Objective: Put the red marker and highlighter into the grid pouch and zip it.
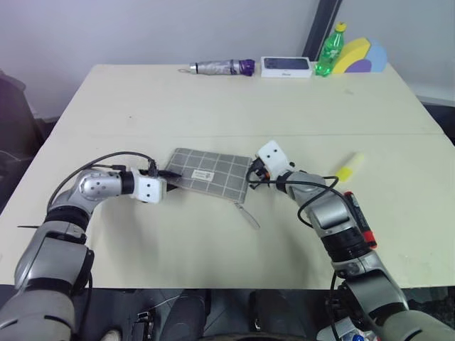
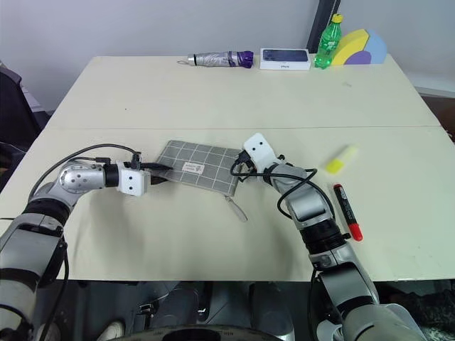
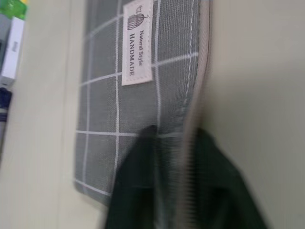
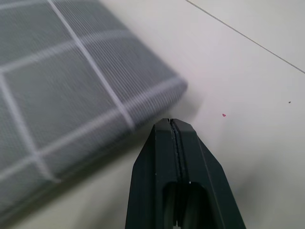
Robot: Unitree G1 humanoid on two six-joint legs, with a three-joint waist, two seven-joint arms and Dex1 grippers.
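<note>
- Left gripper (image 1: 170, 175) sits at the left end of the grid pouch (image 1: 213, 172), its black fingers (image 3: 138, 191) closing on the pouch's zipper edge, one on the fabric face and one on the other side of the zipper seam.
- Right gripper (image 4: 170, 125) has its two fingers pressed flat together with nothing between them; its tip rests just beside the pouch's right corner, apart from the fabric.
- Grid pouch lies flat in the middle of the cream table (image 1: 213, 106), grey with white lines and a small white label (image 3: 138, 45) reading "HANDMADE"; a thin pull cord (image 1: 247, 214) trails from its near right corner toward the front edge.
- Highlighter (image 1: 350, 167), short and pale yellow, lies on the table to the right of the pouch, well apart from it.
- Red marker (image 2: 348, 211) lies nearer the front, just right of the right forearm, pointing roughly front to back.
- Along the far edge stand a folded umbrella (image 1: 222, 67), a white box (image 1: 286, 66), a green bottle (image 1: 330, 48) and a yellow-and-purple wedge (image 1: 361, 57).
</note>
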